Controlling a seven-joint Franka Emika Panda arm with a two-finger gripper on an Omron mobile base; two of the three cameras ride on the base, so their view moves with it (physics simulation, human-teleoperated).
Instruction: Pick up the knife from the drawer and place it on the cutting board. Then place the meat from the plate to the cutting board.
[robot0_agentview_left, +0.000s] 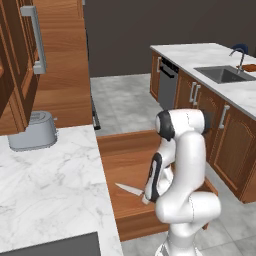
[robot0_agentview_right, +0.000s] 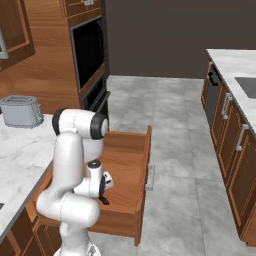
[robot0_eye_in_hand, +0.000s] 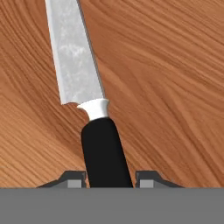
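— Standing pulled out from under the marble counter (robot0_agentview_left: 50, 175): the drawer (robot0_agentview_left: 127, 155), wide, reddish-brown, flat wood inside. Seen also from the right side?

— Yes, open there too, with pale handle on its front. Reaching down into it, the gripper (robot0_eye_in_hand: 108, 177).

— And the knife (robot0_agentview_left: 129, 189)?

— Lying inside the drawer, silver blade pointing toward the counter side. Black handle between the two fingertips (robot0_eye_in_hand: 73, 178), one on each side, closed against it.

— Lifted?

— Not yet.
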